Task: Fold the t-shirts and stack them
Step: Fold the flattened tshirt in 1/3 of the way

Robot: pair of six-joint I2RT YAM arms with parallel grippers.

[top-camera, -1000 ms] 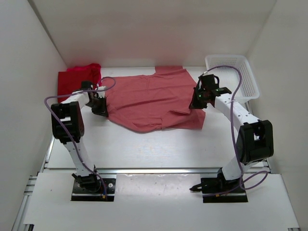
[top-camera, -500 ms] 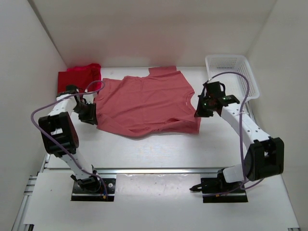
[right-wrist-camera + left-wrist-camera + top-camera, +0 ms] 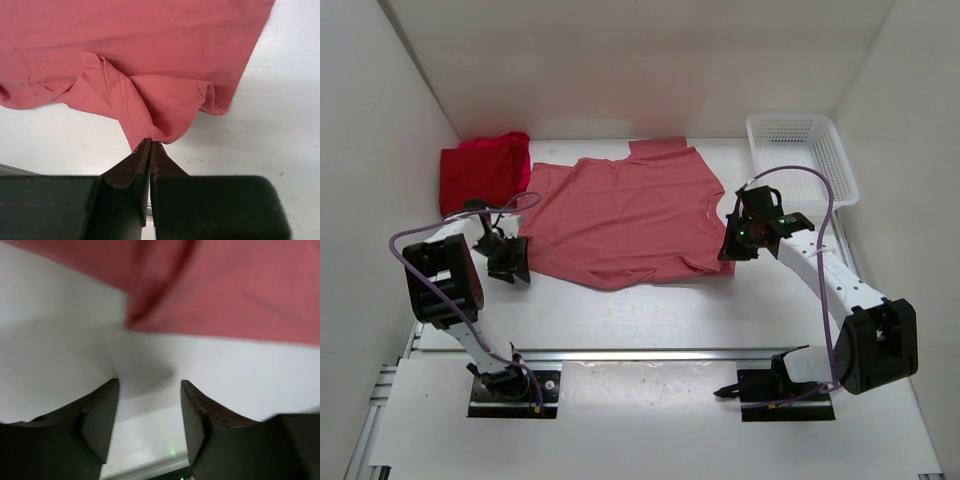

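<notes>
A faded salmon-pink cloth t-shirt (image 3: 620, 215) lies spread on the white table (image 3: 650, 310) between the two grippers. The right gripper (image 3: 150, 142) has its jaws pressed together on a puckered fold of the shirt's edge, and the cloth fans out ahead of the tips. The left gripper (image 3: 150, 385) has its jaws apart with nothing between them; the shirt's edge lies just ahead, with bare table in the gap. A folded dark crimson cloth t-shirt (image 3: 478, 178) sits farther beyond the left jaws, well apart from them.

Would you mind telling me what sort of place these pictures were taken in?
Probably a robotics lab cell: plain white walls enclose a white table, a left arm and right arm are bolted to a rail at its near edge, and a salmon t-shirt lies spread out near a white mesh basket.
</notes>
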